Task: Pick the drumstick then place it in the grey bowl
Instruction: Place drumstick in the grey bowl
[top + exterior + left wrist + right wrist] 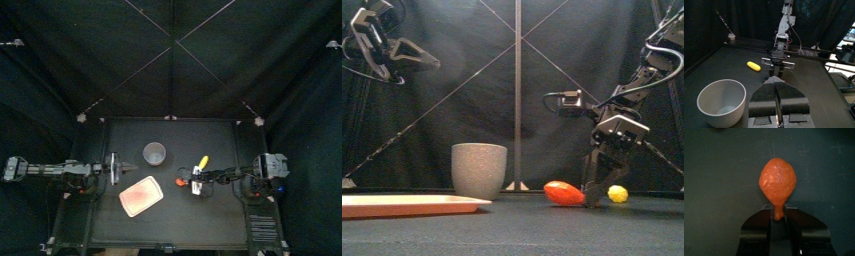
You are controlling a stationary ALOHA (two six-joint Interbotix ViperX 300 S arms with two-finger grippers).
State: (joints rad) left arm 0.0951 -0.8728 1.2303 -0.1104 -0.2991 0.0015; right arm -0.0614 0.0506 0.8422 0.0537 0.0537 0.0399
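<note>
Drumstick (778, 178) end in R hand (778, 211); mid table (120, 140), off edges.

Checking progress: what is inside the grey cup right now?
Nothing shows on the grey cup's visible floor; its near wall hides a strip. The drumstick is outside, at the right gripper.

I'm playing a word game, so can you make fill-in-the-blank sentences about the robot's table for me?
1. The right gripper has its jaws shut on the thin end of the orange ___.
2. The grey cup has ___ inside it.
3. The flat tray is coloured ___.
4. The left gripper hangs in the air with its jaws ___.

Missing words: drumstick; nothing; pink; shut.
</note>
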